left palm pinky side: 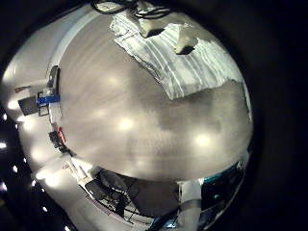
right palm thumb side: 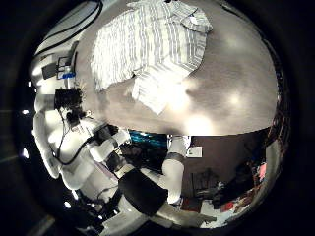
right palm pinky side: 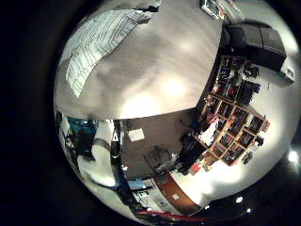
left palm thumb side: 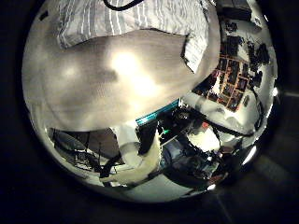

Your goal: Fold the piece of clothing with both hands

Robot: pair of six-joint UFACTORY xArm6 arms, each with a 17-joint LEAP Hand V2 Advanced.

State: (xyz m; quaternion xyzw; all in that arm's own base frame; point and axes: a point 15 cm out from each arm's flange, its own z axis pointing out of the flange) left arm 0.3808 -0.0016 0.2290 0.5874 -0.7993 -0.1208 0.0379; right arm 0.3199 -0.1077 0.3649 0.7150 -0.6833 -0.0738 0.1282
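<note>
Clearly the striped, light-coloured fabric garment (right palm thumb side: pixel 153 49) lies spread and rumpled on the round, smooth wood-grain tabletop (right palm thumb side: pixel 221 93), with one sleeve or corner sticking out toward the middle of the board; the left hand's fingertips rest on it. In the left little finger side palm view two pale fingers (left palm pinky side: pixel 183 40) show against the cloth, looking relaxed rather than curled, and they hold nothing; of the right hand's fingers I cannot tell the state, since no part of them shows plainly. My judgement is that folding has not begun. The risk from here is an uneven grasp: if one hand catches only the loose flap while the other takes the body of the cloth, the garment could bunch or drag across the smooth top instead of folding. Glare spots lie on the tabletop, and around it stand cluttered shelves (right palm pinky side: pixel 230 118).
</note>
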